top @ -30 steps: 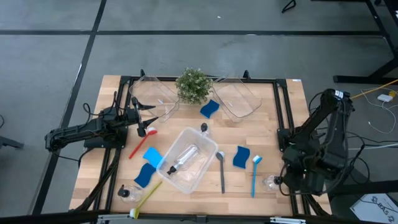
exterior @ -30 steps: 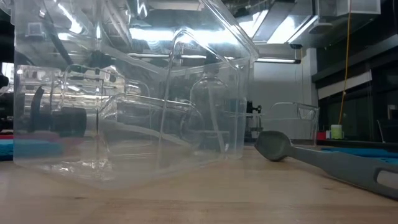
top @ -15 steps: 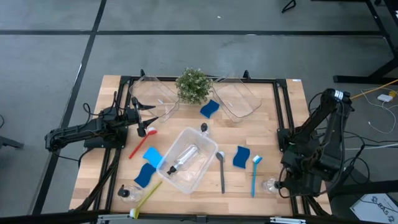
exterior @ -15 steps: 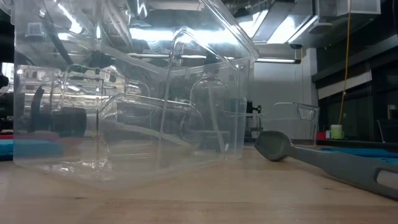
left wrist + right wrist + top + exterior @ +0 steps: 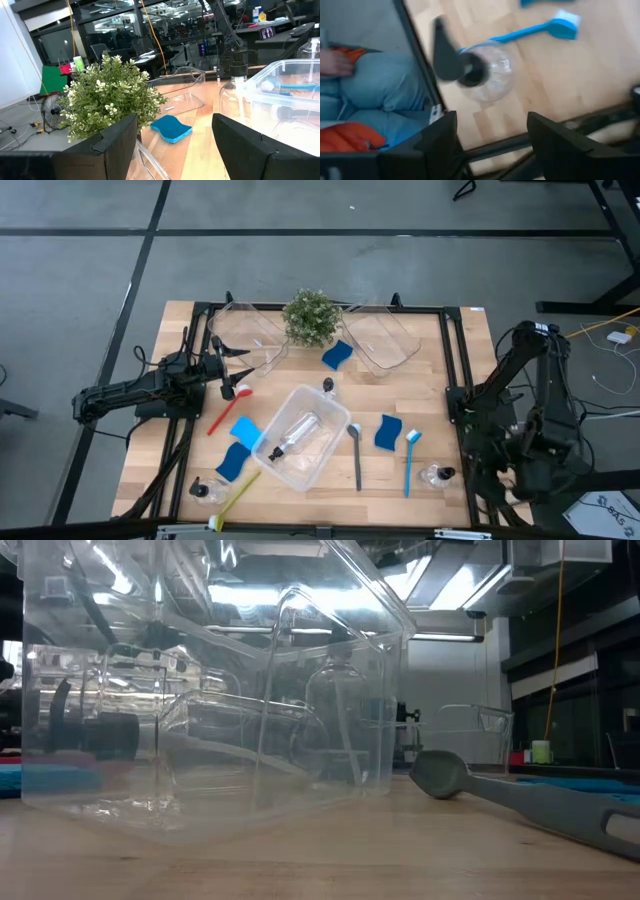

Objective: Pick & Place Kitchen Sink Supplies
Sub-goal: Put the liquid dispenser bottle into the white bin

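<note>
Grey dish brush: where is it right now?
High view: the grey dish brush lies flat on the table's near half, right of centre, between the clear bin holding a pump bottle and a blue sponge.

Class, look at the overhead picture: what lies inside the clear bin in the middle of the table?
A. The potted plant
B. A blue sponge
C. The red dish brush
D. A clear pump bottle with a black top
D: in the high view the middle bin holds a pump bottle lying on its side.
</note>
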You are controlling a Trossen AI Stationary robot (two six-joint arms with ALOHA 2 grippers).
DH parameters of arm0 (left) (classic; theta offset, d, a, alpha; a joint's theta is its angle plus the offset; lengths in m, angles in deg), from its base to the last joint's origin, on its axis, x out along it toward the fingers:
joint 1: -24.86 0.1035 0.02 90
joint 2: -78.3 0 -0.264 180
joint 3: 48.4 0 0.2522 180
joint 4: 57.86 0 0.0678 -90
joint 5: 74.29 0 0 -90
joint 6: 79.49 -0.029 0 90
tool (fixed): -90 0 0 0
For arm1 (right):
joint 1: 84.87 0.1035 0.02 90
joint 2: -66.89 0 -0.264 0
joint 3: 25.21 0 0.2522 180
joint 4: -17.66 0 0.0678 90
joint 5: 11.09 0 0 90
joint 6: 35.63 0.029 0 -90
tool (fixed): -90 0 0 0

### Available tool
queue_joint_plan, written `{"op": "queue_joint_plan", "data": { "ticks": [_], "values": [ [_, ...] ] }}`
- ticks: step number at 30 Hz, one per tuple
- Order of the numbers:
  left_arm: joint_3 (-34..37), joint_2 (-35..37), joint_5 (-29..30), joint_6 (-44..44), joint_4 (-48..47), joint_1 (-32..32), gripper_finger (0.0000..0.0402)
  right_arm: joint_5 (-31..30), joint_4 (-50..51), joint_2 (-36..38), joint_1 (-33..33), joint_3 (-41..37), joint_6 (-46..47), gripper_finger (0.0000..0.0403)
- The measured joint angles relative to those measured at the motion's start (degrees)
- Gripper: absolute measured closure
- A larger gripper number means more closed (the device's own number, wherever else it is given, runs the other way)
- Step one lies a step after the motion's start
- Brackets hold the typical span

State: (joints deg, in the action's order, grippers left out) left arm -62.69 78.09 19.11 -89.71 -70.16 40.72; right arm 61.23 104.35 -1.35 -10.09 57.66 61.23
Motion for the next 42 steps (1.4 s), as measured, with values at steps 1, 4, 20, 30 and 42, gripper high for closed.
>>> {"op": "queue_joint_plan", "data": {
  "ticks": [1,4,20,30,42],
  "values": [
    [0.0,0.0,0.0,0.0,0.0,0.0,0.0151,-1.0,-0.9,-0.4,0.9,0.0,0.0,0.0165],
    [0.0,0.0,0.0,0.0,0.0,0.0,0.0151,-3.6,-1.8,-2.1,2.7,0.0,0.0,0.0169],
    [0.0,0.0,0.0,0.0,0.0,0.0,0.0151,-7.9,0.6,-13.9,1.7,-0.1,-9.6,0.0171],
    [0.0,0.0,0.0,0.0,0.0,0.0,0.0151,-13.9,-0.1,-13.9,1.5,-0.1,-13.3,0.0171],
    [0.0,0.0,0.0,0.0,0.0,0.0,0.0151,-16.0,-0.7,-13.9,0.1,-0.1,-13.4,0.0172]
  ]
}}
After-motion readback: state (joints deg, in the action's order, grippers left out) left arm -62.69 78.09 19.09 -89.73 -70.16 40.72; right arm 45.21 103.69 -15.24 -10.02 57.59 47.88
